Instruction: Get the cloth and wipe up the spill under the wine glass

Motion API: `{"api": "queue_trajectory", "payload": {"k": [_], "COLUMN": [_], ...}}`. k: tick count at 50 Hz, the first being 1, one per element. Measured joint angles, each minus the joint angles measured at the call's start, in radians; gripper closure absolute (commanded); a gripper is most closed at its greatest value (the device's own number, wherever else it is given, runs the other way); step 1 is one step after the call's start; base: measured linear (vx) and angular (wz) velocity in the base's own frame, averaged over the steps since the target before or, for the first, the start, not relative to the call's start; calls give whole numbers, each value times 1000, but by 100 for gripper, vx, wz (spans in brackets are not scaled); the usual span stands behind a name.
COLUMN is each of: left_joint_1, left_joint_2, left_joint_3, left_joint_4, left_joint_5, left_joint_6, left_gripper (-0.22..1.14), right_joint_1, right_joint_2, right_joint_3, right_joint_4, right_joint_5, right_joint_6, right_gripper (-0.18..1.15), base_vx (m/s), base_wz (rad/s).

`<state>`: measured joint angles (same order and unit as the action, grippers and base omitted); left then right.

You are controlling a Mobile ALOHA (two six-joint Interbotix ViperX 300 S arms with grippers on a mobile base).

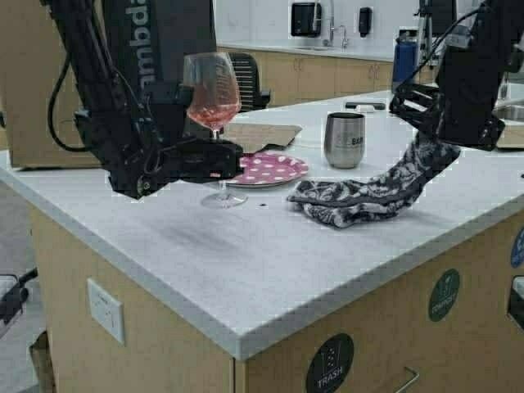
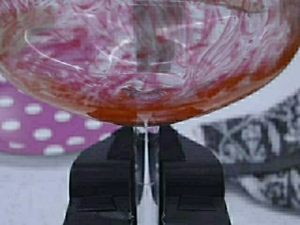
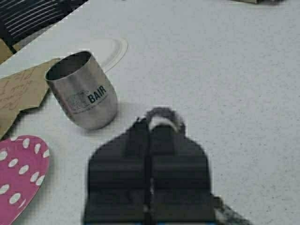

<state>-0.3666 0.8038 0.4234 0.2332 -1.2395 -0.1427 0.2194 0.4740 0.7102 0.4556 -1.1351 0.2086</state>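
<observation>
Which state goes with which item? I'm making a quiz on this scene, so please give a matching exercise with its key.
Things:
1. wine glass
2. cloth
3. steel tumbler
4. polka-dot plate

States:
A. pink, lying flat on the counter
B. stem pinched in the left claw
C. standing upright, untouched
D. one end held by the right claw, the rest draped on the counter

Pairs: 1-B, 2-D, 3-C, 4-A

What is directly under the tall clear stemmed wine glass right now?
Bare white countertop lies under the tall clear stemmed wine glass, whose foot looks slightly lifted in the left gripper. No spill is discernible; the patterned cloth lies alongside.
</observation>
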Motion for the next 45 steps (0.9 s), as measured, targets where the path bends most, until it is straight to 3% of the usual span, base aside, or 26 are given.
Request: {"api": "queue_trajectory", "payload": {"k": [17,30,36,45], "left_joint_1": [2,0,0,0], "left_joint_2": [48,75,83,92], "left_joint_3": [-8,-37,-48,-60], "left_joint_4": [23,31,32,29], "left_joint_5": [-21,-21,-23,-34], "left_joint_6": [8,28,60,103], "left_gripper": [62,44,30,-3], "right_joint_1": [-2,-2,-2,-2], "right_joint_2": [0,0,0,2], "right_joint_3": [3,11,12,11], "right_joint_4": [-6,-18,-20,-29], "right_joint_5": [-2,-2,-2,-2], "right_joint_6": [0,2,2,2], "right_gripper": [90,90,90,90], "base_vx": [0,0,0,0], "base_wz": [0,0,0,0]}}
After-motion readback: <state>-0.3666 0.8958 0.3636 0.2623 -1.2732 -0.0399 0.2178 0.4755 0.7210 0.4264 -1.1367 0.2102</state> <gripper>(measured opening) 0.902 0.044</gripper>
